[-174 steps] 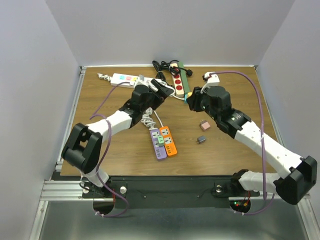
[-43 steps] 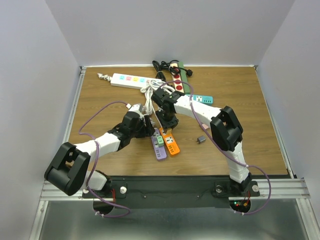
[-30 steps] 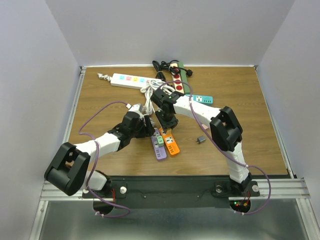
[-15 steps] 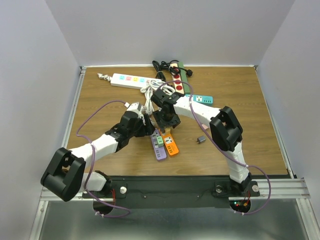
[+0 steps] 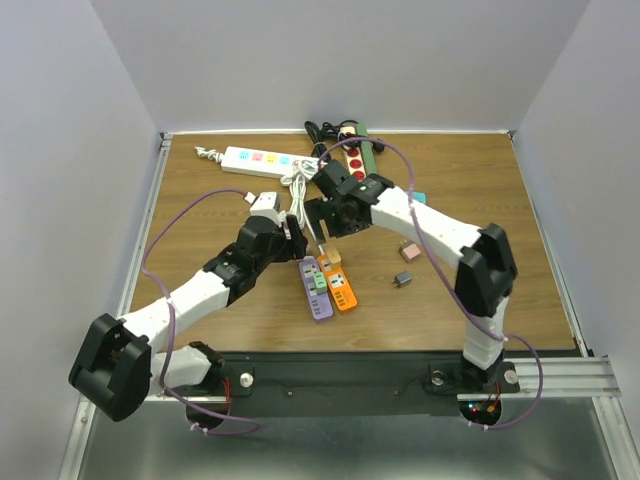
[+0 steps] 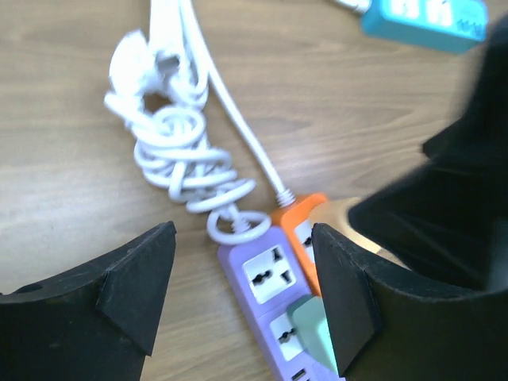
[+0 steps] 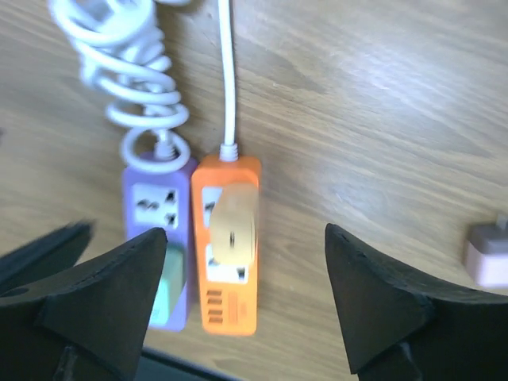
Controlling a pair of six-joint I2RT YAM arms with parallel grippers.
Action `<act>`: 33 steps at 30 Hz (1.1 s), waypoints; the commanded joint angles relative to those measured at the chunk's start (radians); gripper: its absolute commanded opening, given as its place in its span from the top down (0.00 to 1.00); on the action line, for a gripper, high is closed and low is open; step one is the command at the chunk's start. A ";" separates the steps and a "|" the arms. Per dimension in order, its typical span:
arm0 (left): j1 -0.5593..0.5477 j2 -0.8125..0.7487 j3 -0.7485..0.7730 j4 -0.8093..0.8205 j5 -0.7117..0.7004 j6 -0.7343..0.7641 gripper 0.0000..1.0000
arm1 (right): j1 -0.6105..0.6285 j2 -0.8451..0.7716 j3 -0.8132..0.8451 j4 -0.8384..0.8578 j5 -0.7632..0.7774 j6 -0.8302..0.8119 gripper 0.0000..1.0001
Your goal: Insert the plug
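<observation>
A tan plug [image 7: 236, 226] sits in the top socket of the orange power strip [image 7: 230, 305], also seen in the top view [image 5: 331, 258]. My right gripper [image 7: 244, 230] hovers above it, open, with nothing between its fingers [image 7: 373, 294]. Beside the orange strip lies a purple power strip [image 6: 262, 278] with a green plug [image 6: 313, 329] in it. My left gripper [image 6: 244, 230] stands open above the purple strip's cable end, touching nothing. In the top view the right gripper [image 5: 325, 222] and left gripper [image 5: 290, 243] are apart.
A coiled white cable [image 6: 178, 151] runs back from the two strips. A pink adapter [image 5: 408, 250] and a grey adapter [image 5: 403, 279] lie to the right. A white strip [image 5: 255, 160], a red-socket strip [image 5: 358, 165] and a teal strip [image 6: 425, 16] lie further back.
The right gripper has opened, let go of the tan plug and risen away toward the back. The left gripper has opened wider and pulled back a little from the purple strip.
</observation>
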 commanded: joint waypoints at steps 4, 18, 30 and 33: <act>-0.197 -0.012 0.142 0.046 -0.229 0.137 0.18 | -0.043 -0.214 -0.128 0.084 0.096 0.031 0.12; -0.464 0.433 0.334 0.421 0.056 0.439 0.07 | -0.444 -0.542 -0.444 0.267 -0.086 0.026 0.09; -0.493 0.655 0.411 0.465 0.220 0.606 0.05 | -0.522 -0.657 -0.489 0.264 -0.131 0.031 0.06; -0.493 0.695 0.432 0.470 0.245 0.609 0.05 | -0.525 -0.653 -0.484 0.264 -0.136 0.028 0.06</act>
